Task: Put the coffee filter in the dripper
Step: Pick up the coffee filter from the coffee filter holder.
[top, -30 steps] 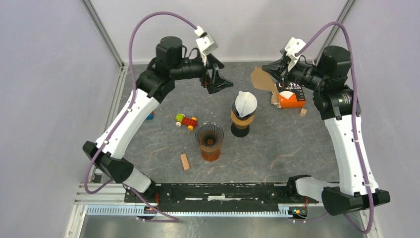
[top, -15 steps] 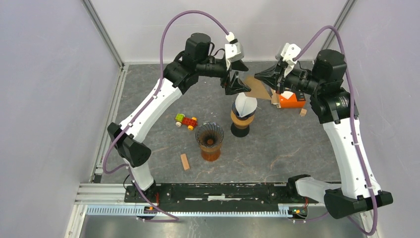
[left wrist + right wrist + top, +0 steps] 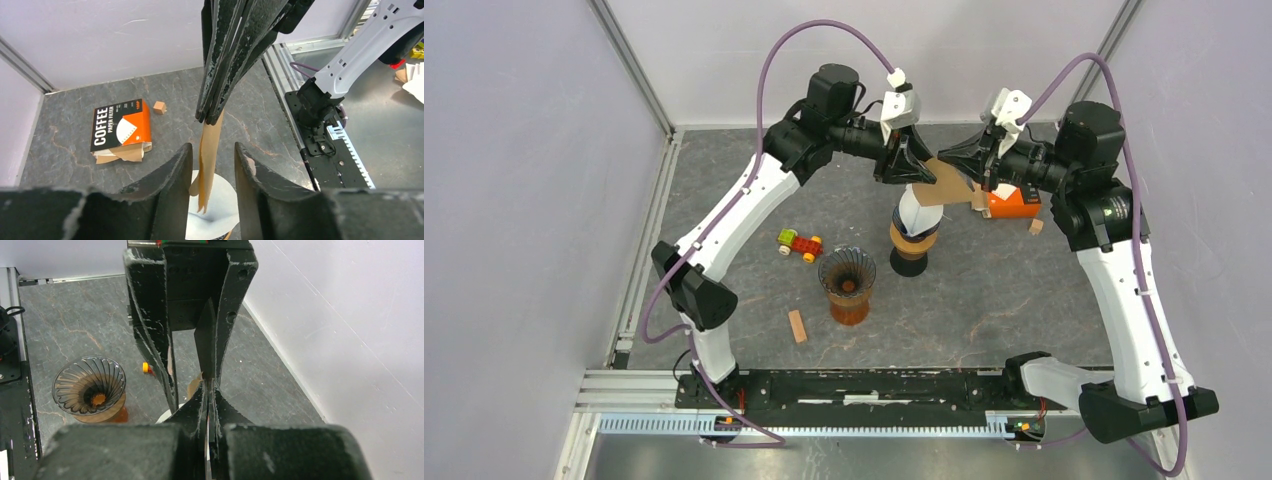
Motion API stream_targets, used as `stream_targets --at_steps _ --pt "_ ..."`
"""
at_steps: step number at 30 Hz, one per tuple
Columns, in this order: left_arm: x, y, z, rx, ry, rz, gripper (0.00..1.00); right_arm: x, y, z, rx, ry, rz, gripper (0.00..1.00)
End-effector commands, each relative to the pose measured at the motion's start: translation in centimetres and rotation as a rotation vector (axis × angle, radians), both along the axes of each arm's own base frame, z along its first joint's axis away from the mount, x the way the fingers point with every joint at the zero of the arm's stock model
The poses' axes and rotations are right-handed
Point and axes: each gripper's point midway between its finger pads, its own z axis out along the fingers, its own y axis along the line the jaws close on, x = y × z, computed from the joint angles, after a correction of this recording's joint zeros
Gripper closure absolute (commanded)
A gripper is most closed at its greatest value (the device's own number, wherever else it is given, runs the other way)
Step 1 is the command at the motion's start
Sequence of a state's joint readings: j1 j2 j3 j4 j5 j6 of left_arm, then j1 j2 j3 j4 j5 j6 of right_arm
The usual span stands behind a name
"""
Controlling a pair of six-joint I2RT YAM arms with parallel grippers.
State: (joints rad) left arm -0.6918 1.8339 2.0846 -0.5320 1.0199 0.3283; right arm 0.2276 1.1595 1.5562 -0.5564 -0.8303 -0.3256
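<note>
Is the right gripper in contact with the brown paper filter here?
Touching. The left wrist view shows the right gripper shut on the top edge of the brown paper filter, which reaches from it toward the left gripper.

The brown paper coffee filter [image 3: 946,186] hangs folded flat, on edge, in the air above the table's [image 3: 1024,290] far half. The ribbed amber dripper [image 3: 847,283] stands upright and empty near the table's centre.

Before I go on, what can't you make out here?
Top: the filter edge inside the left gripper, covered by that gripper's body.
Right wrist: most of the filter, behind the fingers of the right gripper.
Left wrist: white filter below, cut off by the bottom edge and fingers.
</note>
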Motion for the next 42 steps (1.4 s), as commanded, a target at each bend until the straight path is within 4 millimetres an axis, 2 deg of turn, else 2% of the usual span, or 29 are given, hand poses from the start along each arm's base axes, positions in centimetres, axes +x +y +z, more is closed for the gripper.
stream_targets --at_steps 1,4,6,8,11,13,14,16,18,21,24,28,31,36,39,42 --pt "-0.9 -0.1 1.8 -0.043 -0.044 -0.053 0.62 -1.0 0.0 1.1 0.017 -0.024 0.006 1.0" --pt "-1.0 -0.1 2.0 -0.047 -0.027 -0.053 0.78 -1.1 0.0 1.1 0.018 -0.025 0.004 1.0" --pt "-1.0 -0.1 2.4 -0.052 -0.008 -0.042 0.96 -1.0 -0.1 1.1 0.019 -0.025 0.002 1.0" --pt "-0.9 0.1 2.8 -0.05 0.007 -0.013 0.98 -0.9 -0.3 1.1 0.014 -0.031 -0.015 1.0" --pt "-1.0 1.5 3.8 -0.036 0.006 0.067 0.98 -0.8 -1.0 1.2 -0.015 -0.059 -0.052 0.72" --pt "-1.5 3.1 4.4 -0.02 -0.015 0.116 0.98 -1.1 -1.3 1.1 -0.037 -0.077 -0.058 0.36" --pt "-1.7 3.9 4.3 -0.008 -0.029 0.141 0.98 -1.4 -1.3 0.9 -0.052 -0.089 -0.047 0.26" --pt "-2.5 5.4 4.3 0.006 -0.047 0.191 0.98 -2.3 -1.0 0.4 -0.079 -0.099 0.004 0.14" --pt "-3.4 6.9 4.2 0.021 -0.04 0.241 0.98 -3.3 -0.6 -0.8 -0.106 -0.089 0.071 0.1" --pt "-4.8 8.1 3.6 0.041 0.008 0.257 0.98 -3.7 0.1 -2.9 -0.116 -0.036 0.142 0.09" --pt "-5.6 8.5 3.7 0.02 0.084 0.283 0.98 -4.7 2.1 -5.3 -0.121 0.029 0.267 0.1" --pt "-5.9 8.5 3.0 0.004 0.163 0.308 0.98 -5.3 4.2 -6.1 -0.109 0.041 0.352 0.12" --pt "-5.7 8.3 2.0 0.009 0.191 0.318 0.98 -6.1 5.3 -6.2 -0.092 0.072 0.438 0.19" --pt "-5.3 8.2 1.2 0.017 0.188 0.331 0.98 -6.1 6.0 -6.9 -0.085 0.104 0.474 0.25" --pt "-5.3 7.8 1.1 0.014 0.205 0.323 0.98 -5.7 6.4 -7.9 -0.07 0.136 0.468 0.38" --pt "-5.2 7.5 1.0 0.014 0.22 0.316 0.98 -5.0 6.6 -8.7 -0.067 0.172 0.452 0.61"
